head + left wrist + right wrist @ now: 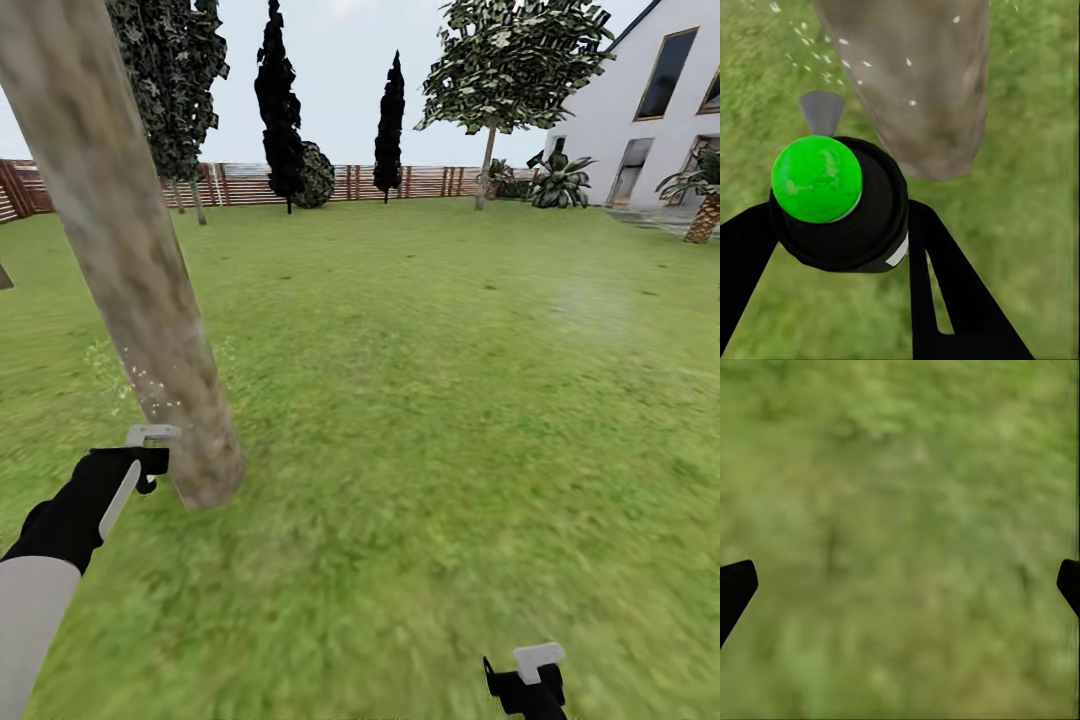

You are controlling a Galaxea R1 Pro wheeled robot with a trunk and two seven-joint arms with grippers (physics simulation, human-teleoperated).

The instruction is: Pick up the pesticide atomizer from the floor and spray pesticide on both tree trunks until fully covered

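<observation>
- Because your left gripper [840, 225] has its fingers clamped around the pesticide atomizer [832, 199], its grey nozzle [822, 112] faces the base of the near tree trunk [130, 270], just beside it.
- White specks on the bark and grass suggest the spray lands low; I judge the upper trunk needs covering.
- Your right gripper [900, 577] hangs spread wide over bare grass [450, 400], holding nothing.
- A second tree [500, 80] stands well apart, near the fence [420, 182].
</observation>
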